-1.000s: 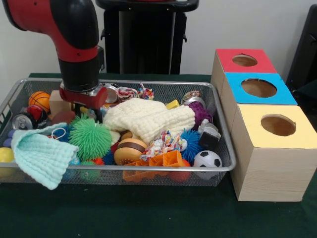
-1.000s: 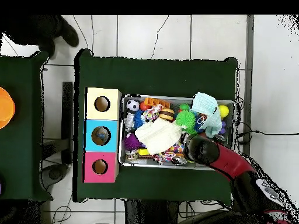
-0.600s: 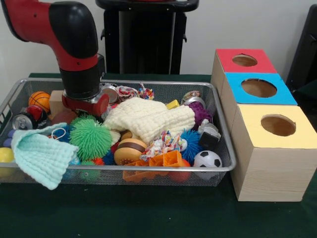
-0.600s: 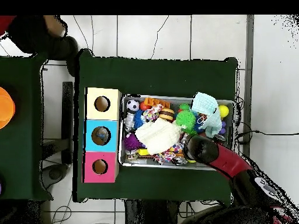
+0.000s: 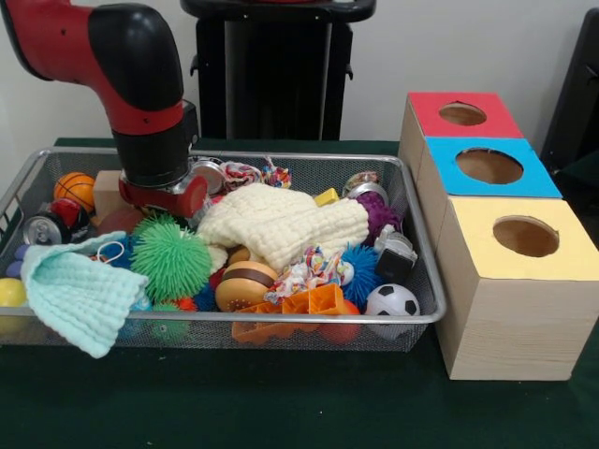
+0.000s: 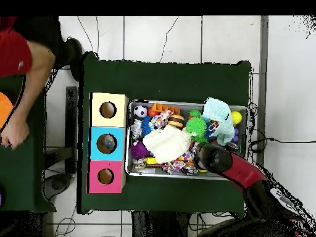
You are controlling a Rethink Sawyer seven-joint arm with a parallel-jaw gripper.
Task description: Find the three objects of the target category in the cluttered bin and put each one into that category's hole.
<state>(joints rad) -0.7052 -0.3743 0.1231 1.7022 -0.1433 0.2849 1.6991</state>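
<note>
Holding my claw down in the bin's back left part, behind the green spiky ball. Fingers hidden by the wrist, so can't tell if spread or pinching. Target category unclear; the balls lie in front of the claw, the holed boxes well off to the other side, outside the bin.

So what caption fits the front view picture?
Red arm dips into a toy-filled bin beside three boxes.
</note>
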